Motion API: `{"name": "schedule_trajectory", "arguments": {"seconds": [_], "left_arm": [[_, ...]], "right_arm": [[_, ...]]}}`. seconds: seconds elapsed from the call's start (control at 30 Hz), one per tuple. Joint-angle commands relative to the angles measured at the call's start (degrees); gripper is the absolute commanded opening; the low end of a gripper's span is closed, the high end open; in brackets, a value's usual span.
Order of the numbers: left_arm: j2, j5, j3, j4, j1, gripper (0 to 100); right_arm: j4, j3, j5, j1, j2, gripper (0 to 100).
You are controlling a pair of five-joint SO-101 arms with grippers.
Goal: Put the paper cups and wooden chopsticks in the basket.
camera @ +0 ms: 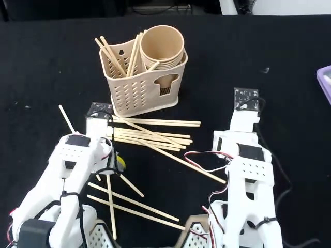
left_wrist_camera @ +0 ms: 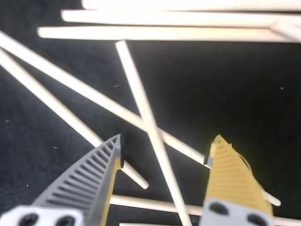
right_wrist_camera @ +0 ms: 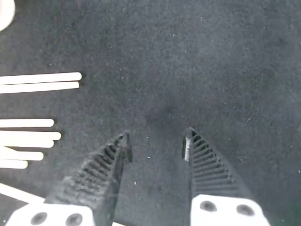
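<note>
- While the left gripper (left_wrist_camera: 167, 141) hangs spread wide over the loose wooden chopsticks (camera: 155, 135), one chopstick (left_wrist_camera: 141, 101) runs between its jaws and lies across another stick.
- To make this pick well, I judge the gripper should drop until its tips nearly meet the black cloth (camera: 269, 51). It should then close on the upper stick alone, away from the crossing, so the lower one is not dragged along.
- In the high view the left arm comes in from 7 o'clock, its wrist bent down over the pile near the table's centre. More sticks lie at 6 o'clock.
- The right arm stands at 5 o'clock. The right gripper (right_wrist_camera: 157, 135) is parted and empty over bare cloth, with stick ends just beside it.
- The basket (camera: 135, 92) sits at 12 o'clock, with the paper cups (camera: 162, 45) stacked inside it among several chopsticks.
</note>
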Motion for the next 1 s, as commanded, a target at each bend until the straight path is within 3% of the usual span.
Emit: {"name": "schedule_trajectory", "arguments": {"seconds": [0.0,0.23,0.47,0.57,0.67,0.97], "left_arm": [[-0.3,0.8,-0.4,-1.6,-1.9,29],[-0.3,7.6,3.6,-9.7,-2.0,14],[-0.3,11.3,3.9,-10.2,-2.0,18],[-0.3,11.3,3.9,-10.2,-2.0,13],[-0.3,11.3,4.0,-10.2,-2.0,3],[-0.9,11.3,3.9,-10.5,-2.5,3]], "right_arm": [[-0.8,-0.2,0.2,-0.5,-2.2,18.1],[-0.8,-0.2,0.2,-0.5,-2.2,18.1],[-0.7,-0.2,0.2,-0.5,-2.2,18.1],[-0.7,-0.2,0.2,-0.5,-2.2,18.1],[-0.7,-0.2,0.2,-0.5,-2.2,18.1],[-0.7,-0.2,0.2,-0.4,-2.2,18.1]]}}
